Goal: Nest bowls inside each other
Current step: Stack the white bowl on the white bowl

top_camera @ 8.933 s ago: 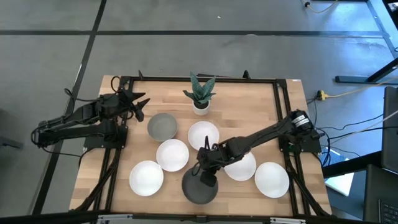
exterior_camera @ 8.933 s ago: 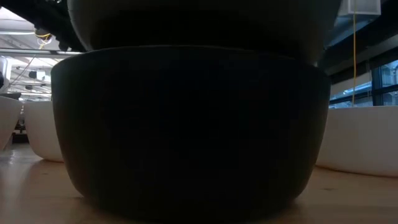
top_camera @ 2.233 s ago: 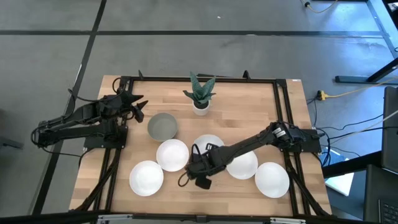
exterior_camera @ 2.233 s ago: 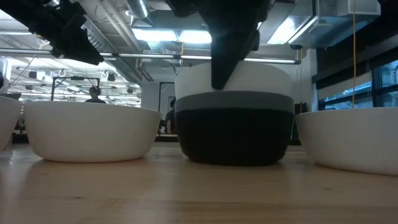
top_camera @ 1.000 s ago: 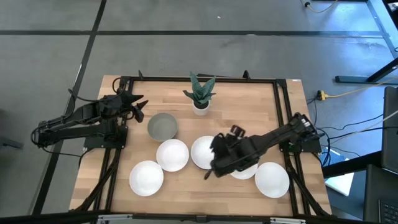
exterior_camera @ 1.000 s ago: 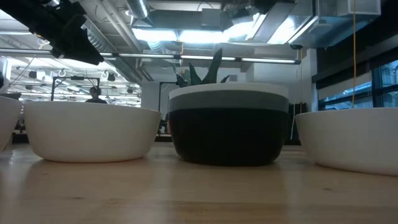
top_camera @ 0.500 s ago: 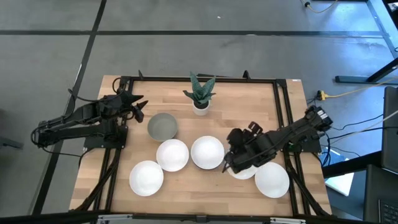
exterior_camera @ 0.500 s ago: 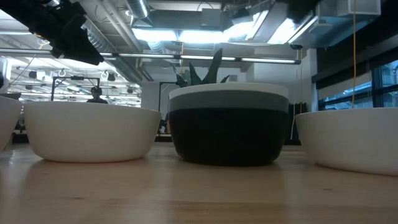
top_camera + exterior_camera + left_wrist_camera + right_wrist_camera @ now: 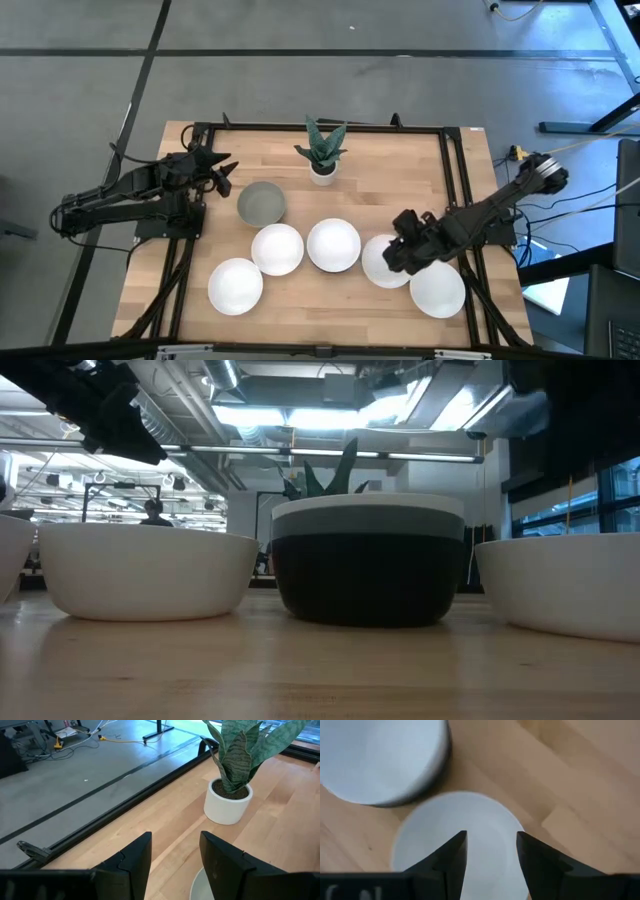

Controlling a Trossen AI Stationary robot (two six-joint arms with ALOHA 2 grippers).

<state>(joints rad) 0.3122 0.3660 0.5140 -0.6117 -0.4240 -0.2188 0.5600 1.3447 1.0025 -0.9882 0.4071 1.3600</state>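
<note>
A stack of three nested bowls [image 9: 333,245], white in grey in black, stands mid-table; the low view shows it too [image 9: 368,560]. A lone grey bowl [image 9: 261,203] stands at the back left. Several single white bowls stand around the stack, one just to its right [image 9: 378,268]. My right gripper [image 9: 392,258] is open and hovers over that white bowl [image 9: 455,870], touching nothing, with the stack [image 9: 380,760] beside it. My left gripper [image 9: 232,172] is open and empty, above the table's far left by the grey bowl.
A small white pot with a green plant [image 9: 322,155] stands at the far middle, also in the left wrist view [image 9: 227,802]. White bowls stand at the near left [image 9: 235,286], left of the stack [image 9: 277,249] and near right [image 9: 437,288]. A black frame edges the table.
My right gripper has moved from beside the stack toward the table's right edge and now hovers over the white bowl to the stack's right. The white, grey and black bowls are now stacked mid-table.
</note>
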